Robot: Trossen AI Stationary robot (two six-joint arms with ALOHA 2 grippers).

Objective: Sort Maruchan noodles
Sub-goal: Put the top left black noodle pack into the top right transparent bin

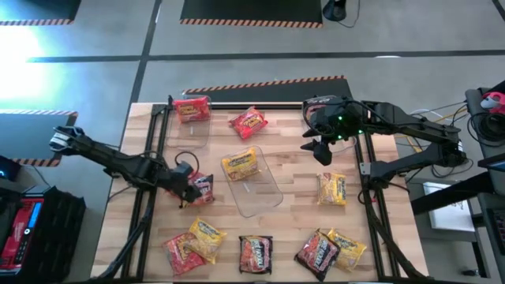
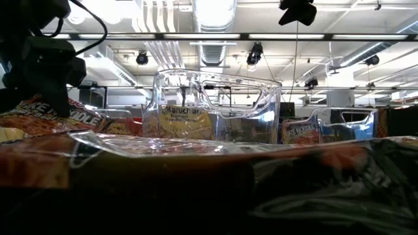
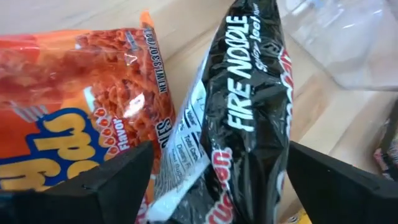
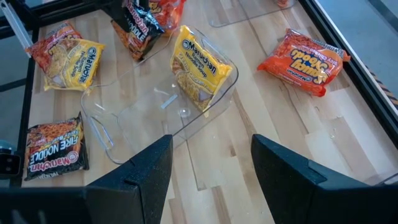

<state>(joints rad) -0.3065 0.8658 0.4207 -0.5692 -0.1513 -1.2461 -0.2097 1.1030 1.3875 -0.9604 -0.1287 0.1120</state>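
A black Fire Noodle packet (image 3: 249,106) lies on the wooden table beside an orange-red packet (image 3: 68,93), at the table's left. My left gripper (image 3: 214,186) is low over them and open, slanting down, with one finger on each side of the black packet's end; I see no touch. In the high view this gripper (image 1: 188,188) is next to that packet (image 1: 203,185). My right gripper (image 1: 319,146) hangs open high over the table's far right. More Maruchan noodles lie about, among them a yellow one (image 1: 241,163) inside a clear bin (image 1: 264,193).
A second clear bin (image 1: 189,130) at the far left holds a red packet (image 1: 192,108). Loose packets: red (image 1: 248,122), yellow (image 1: 333,189), and along the near edge red (image 1: 181,252), yellow (image 1: 207,235), black (image 1: 255,252), black (image 1: 316,252), yellow (image 1: 349,246). Arm frames stand at both sides.
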